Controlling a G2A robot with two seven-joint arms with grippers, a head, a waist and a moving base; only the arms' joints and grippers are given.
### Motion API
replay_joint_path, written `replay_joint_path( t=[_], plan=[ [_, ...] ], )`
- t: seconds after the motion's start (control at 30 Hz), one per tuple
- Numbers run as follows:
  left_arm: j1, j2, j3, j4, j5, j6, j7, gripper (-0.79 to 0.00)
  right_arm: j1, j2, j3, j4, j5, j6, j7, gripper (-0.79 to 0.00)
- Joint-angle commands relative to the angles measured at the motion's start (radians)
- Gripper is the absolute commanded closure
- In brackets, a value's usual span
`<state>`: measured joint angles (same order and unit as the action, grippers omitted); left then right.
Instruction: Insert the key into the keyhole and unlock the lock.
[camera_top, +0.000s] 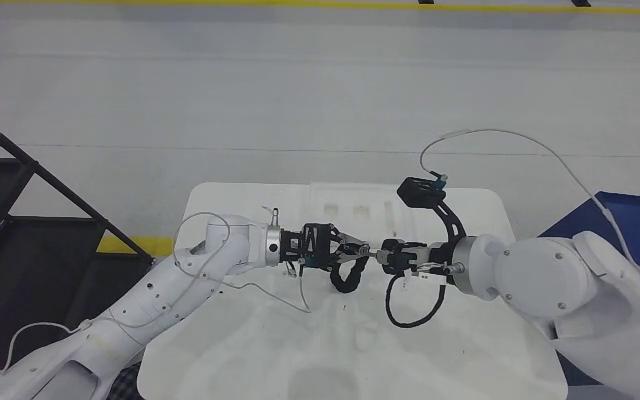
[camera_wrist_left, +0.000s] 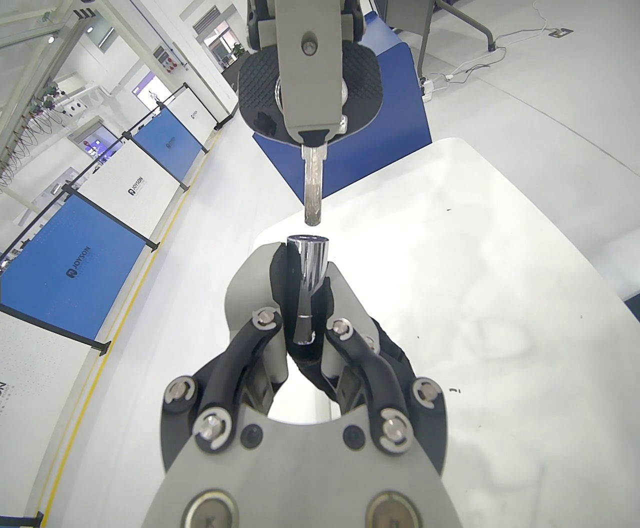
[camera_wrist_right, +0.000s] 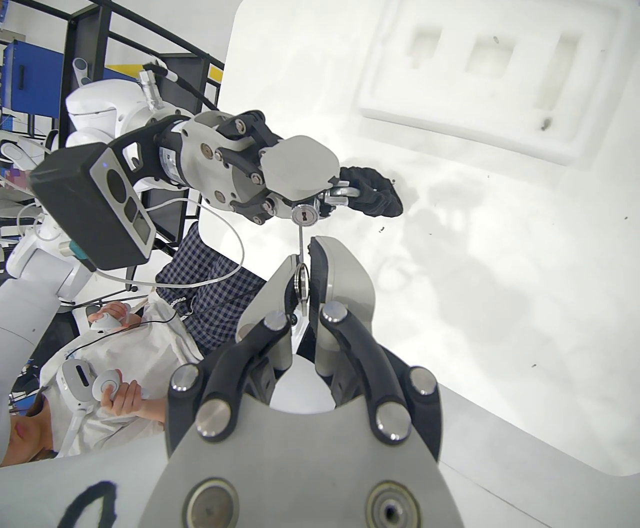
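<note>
The 2 grippers meet nose to nose in the air above the middle of the white table (camera_wrist_left: 500, 300).

The left gripper (camera_wrist_left: 304, 261) has its fingers clamped on the lock (camera_wrist_left: 306, 282), a chrome cylinder held by its sides with its end face turned toward the other arm. A black cable loop (camera_wrist_right: 372, 192) hangs off the lock's far end, past the left fingers (it looks like a fabric-covered cable).

The right gripper (camera_wrist_right: 305, 255) has its fingers pinched together on the round head of the key (camera_wrist_left: 312, 192), with the blade sticking straight out toward the lock. From the left wrist the blade tip sits just short of the lock's end face, with a thin gap and roughly on axis. From the right wrist the blade lines up with the keyhole (camera_wrist_right: 301, 215), a slot in the middle of the round face, and I cannot tell there whether the tip touches. The key is not seated in the lock.

A white foam tray (camera_wrist_right: 475, 131) with 3 rectangular recesses lies flat on the table at the far side, well apart from both grippers.
</note>
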<state>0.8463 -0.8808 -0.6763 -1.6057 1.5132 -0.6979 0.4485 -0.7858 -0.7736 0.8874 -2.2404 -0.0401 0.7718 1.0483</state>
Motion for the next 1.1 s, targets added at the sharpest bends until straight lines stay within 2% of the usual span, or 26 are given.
replay_joint_path(
  t=[0.0,1.07],
  plan=[
    [0.0,-0.003,-0.004,-0.001,-0.001,-0.004,-0.004,0.0,0.008,0.003,-0.008,0.001,0.004,0.003,-0.003,0.0],
    [0.033,-0.038,-0.048,0.003,0.01,-0.073,-0.024,0.0,0.094,0.029,-0.093,0.004,0.016,0.036,-0.036,0.0]
  ],
)
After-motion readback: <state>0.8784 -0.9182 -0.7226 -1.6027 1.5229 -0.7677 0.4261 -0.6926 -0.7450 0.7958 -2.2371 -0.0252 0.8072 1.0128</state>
